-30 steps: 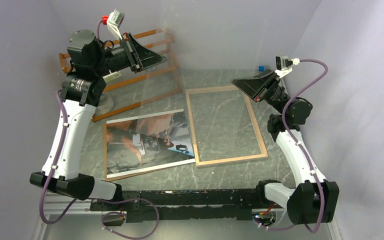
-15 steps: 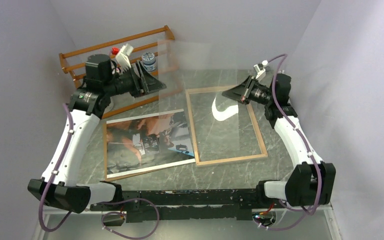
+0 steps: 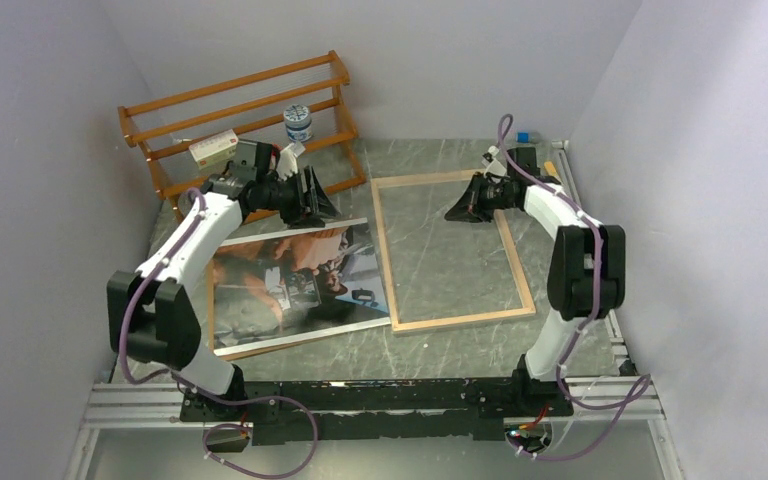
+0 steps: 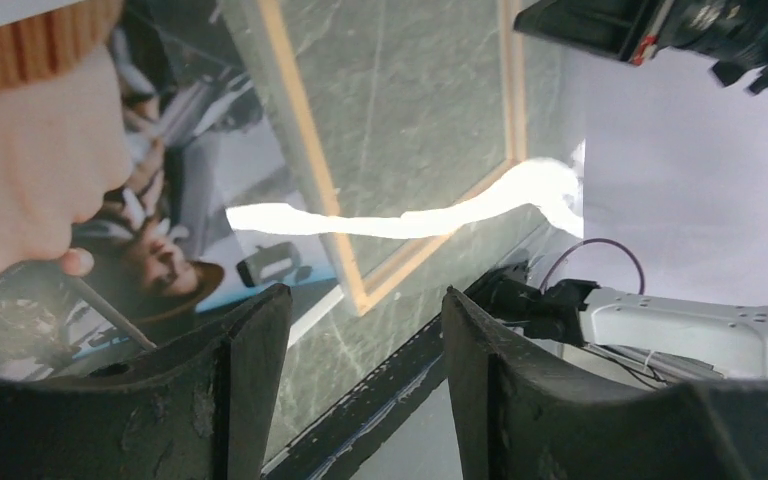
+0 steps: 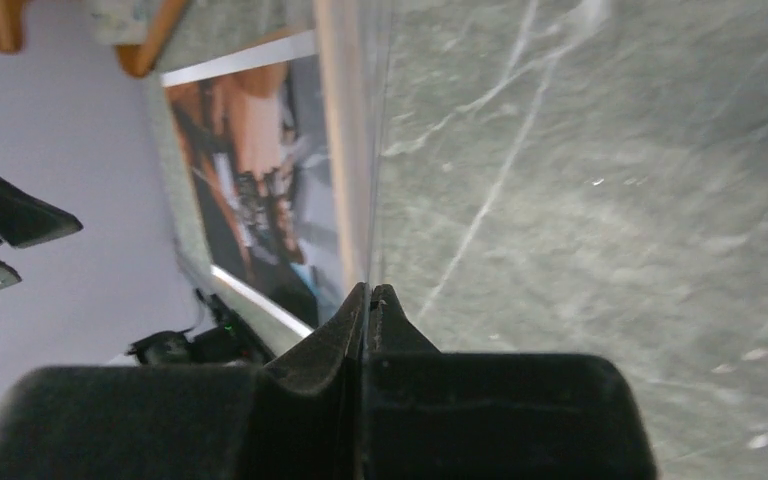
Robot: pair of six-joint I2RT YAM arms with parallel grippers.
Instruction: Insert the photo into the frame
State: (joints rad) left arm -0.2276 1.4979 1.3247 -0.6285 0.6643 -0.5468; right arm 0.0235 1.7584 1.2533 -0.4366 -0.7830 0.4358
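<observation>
Photo [image 3: 295, 275] lies flat on a brown backing sheet [image 3: 245, 349] just left of the frame [image 3: 465, 320]. Its near right corner touches the frame's left rim, and its long axis seems crosswise to the frame's. The left gripper [image 3: 328, 210], the nearer one, hangs over the photo's far edge left of the frame, jaws parted and empty. The right gripper [image 3: 452, 213] is pinched tight over the frame's far right; whether it holds anything is unclear.

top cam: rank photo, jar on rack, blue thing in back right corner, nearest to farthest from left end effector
From the left end effector, top external view:
1. photo: on the table, its far edge right by the fingertips.
2. jar: behind it, up on the rack.
3. blue thing: far across the table, back right corner.
</observation>
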